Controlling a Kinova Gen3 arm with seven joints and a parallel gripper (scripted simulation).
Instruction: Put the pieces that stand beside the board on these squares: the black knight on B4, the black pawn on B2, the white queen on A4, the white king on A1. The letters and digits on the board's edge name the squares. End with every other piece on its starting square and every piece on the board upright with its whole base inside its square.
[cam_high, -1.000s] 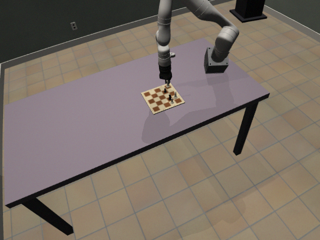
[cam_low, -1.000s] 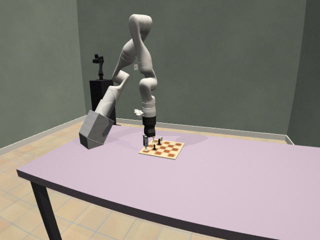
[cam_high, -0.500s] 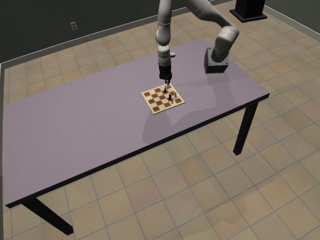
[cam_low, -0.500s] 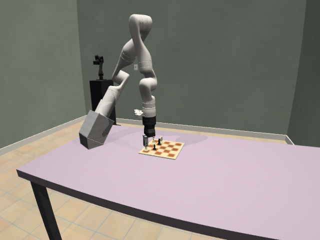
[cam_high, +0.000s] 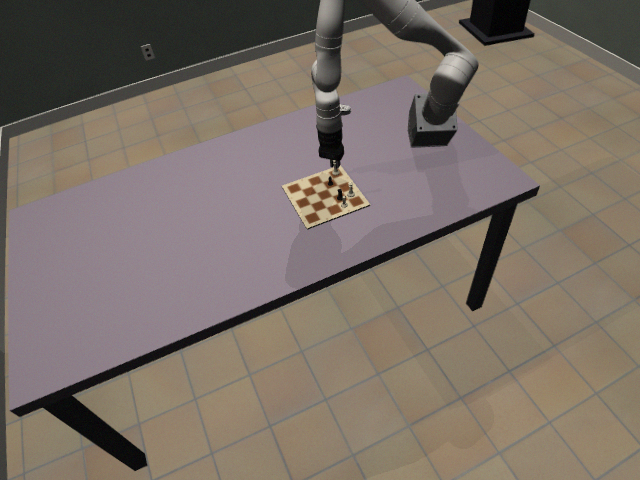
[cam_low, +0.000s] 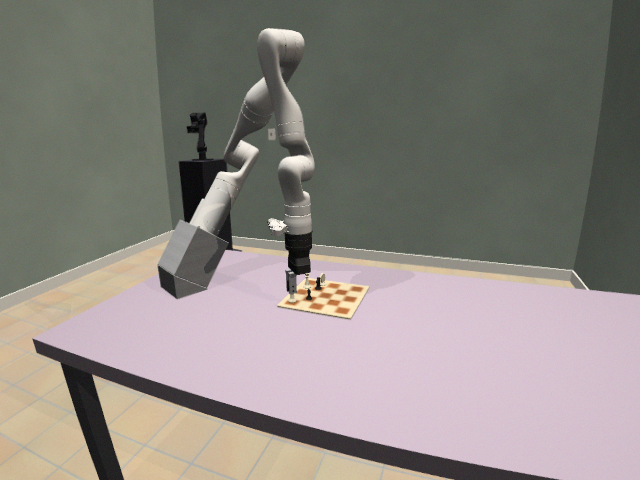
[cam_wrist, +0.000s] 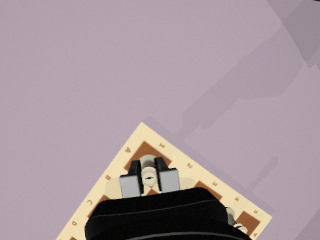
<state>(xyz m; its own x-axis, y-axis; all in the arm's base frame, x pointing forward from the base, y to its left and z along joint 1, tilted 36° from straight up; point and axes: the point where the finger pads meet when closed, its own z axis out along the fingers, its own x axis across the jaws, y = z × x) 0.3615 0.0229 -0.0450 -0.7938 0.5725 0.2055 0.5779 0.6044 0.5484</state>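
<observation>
Since all four named pieces appear to be on their squares, the job reads as nearly done. White crowned king (cam_high: 335, 172) (cam_low: 292, 299) (cam_wrist: 149, 177): on A1, near-left corner in the exterior view, apparently upright. Two-finger black-and-grey gripper (cam_high: 334, 164) (cam_low: 291, 291) (cam_wrist: 148, 170): closed on it, fingers only slightly apart. Small black pawn (cam_high: 330, 181) (cam_low: 309, 294): B2. Black horse-head knight (cam_high: 339, 194) (cam_low: 318, 283): B4. Tall white queen (cam_high: 351, 190) (cam_low: 307, 281) (cam_wrist: 230, 216): A4. One more pale piece (cam_high: 344, 202) (cam_low: 322, 279) stands at B5, presumably its starting square.

Left to do, as judged: release the king, lift straight up, check bases.

Views compared: wrist shows edge letters and digits of the flat brown-and-cream board (cam_high: 295, 207) (cam_low: 315, 313) (cam_wrist: 142, 128), plus the king's head between the fingers; it hides pawn and knight. Top gives the layout, but the gripper crowds the king. Exterior shows the king's base low at the board; full contact cannot be confirmed.
</observation>
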